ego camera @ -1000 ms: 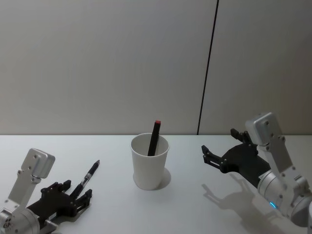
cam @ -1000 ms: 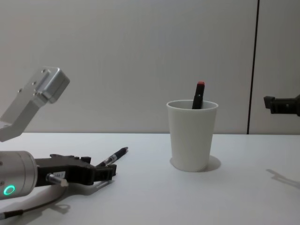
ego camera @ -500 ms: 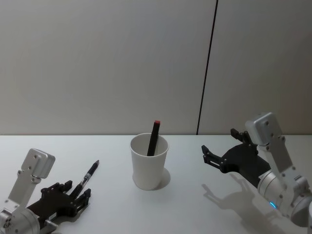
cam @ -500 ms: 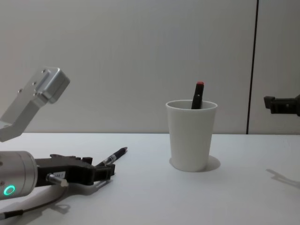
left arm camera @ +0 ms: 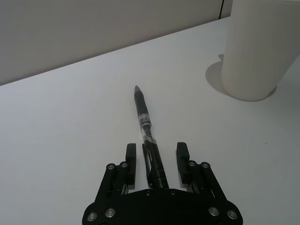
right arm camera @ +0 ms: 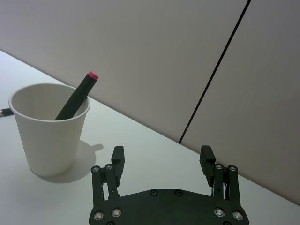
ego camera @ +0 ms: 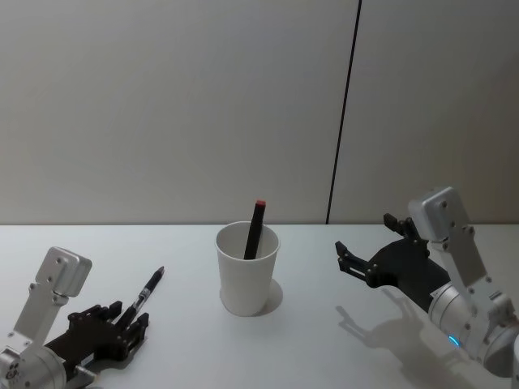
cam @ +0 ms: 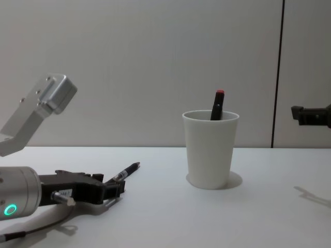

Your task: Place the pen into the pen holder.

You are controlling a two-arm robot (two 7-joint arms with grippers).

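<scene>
A black pen lies on the white table at the left, its tip toward the back wall. My left gripper rests low over the pen's rear end. In the left wrist view the pen lies between the fingers of this gripper, which is open with gaps on both sides. The pen holder, an off-white paper cup, stands mid-table with a black marker with a red end leaning inside. My right gripper hovers open, to the right of the cup.
The table is bare white around the cup and between the two arms. A grey wall with a dark vertical seam stands behind it. In the chest view the cup stands between my left gripper and my right gripper.
My left gripper has stayed in much the same place along the pen. The pen, the cup and the right arm stay much as they were.
</scene>
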